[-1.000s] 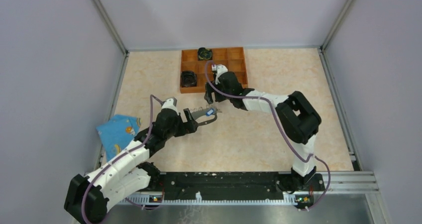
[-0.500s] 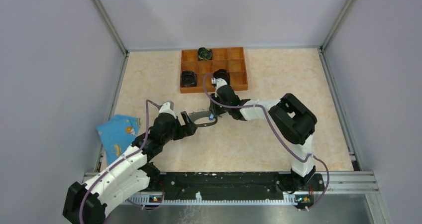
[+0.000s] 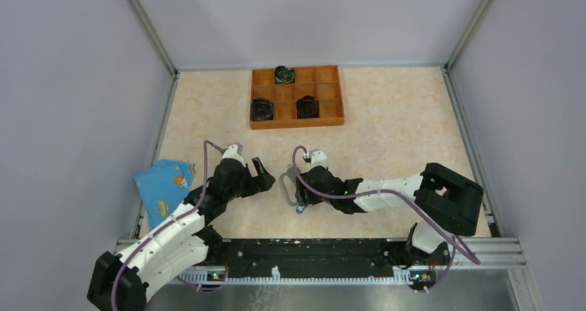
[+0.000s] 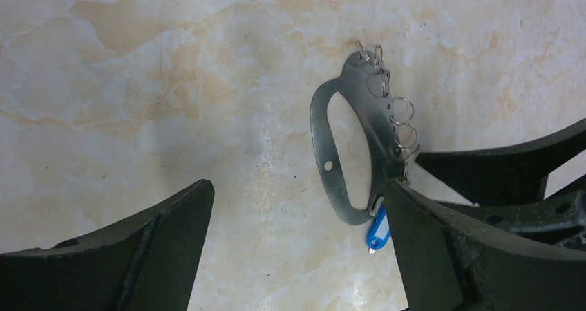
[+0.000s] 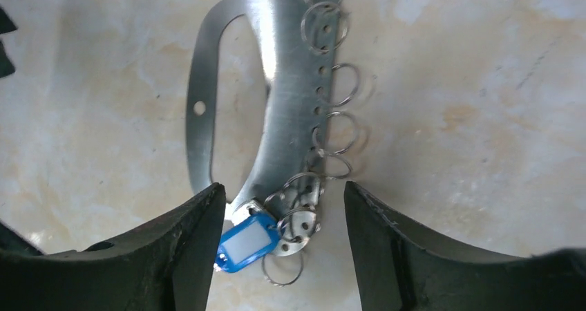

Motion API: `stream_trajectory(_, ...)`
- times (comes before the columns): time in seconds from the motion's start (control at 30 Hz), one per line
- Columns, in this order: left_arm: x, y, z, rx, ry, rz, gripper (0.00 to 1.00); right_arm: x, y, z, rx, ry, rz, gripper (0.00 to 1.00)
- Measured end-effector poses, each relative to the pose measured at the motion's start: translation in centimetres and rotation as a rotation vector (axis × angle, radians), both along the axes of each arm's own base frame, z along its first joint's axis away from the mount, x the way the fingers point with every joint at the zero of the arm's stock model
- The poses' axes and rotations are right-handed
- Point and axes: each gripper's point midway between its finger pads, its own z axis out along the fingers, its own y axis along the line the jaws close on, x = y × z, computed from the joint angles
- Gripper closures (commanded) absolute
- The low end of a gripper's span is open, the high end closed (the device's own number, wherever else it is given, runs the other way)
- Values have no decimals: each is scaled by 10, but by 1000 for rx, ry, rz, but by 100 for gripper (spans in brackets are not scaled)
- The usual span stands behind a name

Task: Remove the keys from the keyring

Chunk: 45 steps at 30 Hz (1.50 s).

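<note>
The keyring (image 3: 286,184), a silver-grey metal oval loop, lies flat on the table between my two grippers. It shows in the left wrist view (image 4: 323,142) and the right wrist view (image 5: 290,83), with several small wire rings along one edge. The key (image 3: 299,208), a small piece with a blue head, hangs at its near end (image 4: 377,231) (image 5: 247,242). My left gripper (image 3: 269,175) (image 4: 297,197) is open and empty, just left of the loop. My right gripper (image 3: 298,194) (image 5: 283,190) is open and straddles the loop's end, its left finger touching the blue head.
An orange compartment tray (image 3: 332,121) stands at the back, holding round black objects (image 3: 262,108) (image 3: 307,106) (image 3: 284,74). A light-blue packet (image 3: 162,185) lies at the left wall. Metal rails run along the table's sides and near edge.
The keyring was farther back; now it lies on the table, nearer the front. My left gripper has stayed open. My right arm swung down from near the tray.
</note>
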Motion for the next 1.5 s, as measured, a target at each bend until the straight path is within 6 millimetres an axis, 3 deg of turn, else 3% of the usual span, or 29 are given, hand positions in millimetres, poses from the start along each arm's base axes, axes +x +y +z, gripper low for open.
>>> stream_trajectory(0.13,-4,-1,-6,-4,17,-13,2,16,-11,6,-79,-43,-43,34)
stream_trajectory(0.33,-12,-3,-14,-14,42,-35,2,45,-6,24,-94,-96,-50,37)
stream_trajectory(0.5,-16,-6,-14,-33,44,-58,1,57,-4,11,-146,-83,-30,45)
stream_trajectory(0.67,-17,-10,-14,-50,44,-77,2,59,3,-4,-189,-56,-11,50)
stream_trajectory(0.93,-17,-17,-13,-84,31,-100,6,60,3,-4,-162,-35,-65,55)
stream_trajectory(1.2,-23,-26,-28,-141,76,-112,11,67,-6,-3,0,39,-192,68)
stream_trajectory(1.5,-15,-34,-17,-200,44,-103,13,63,-1,-2,128,107,-243,72)
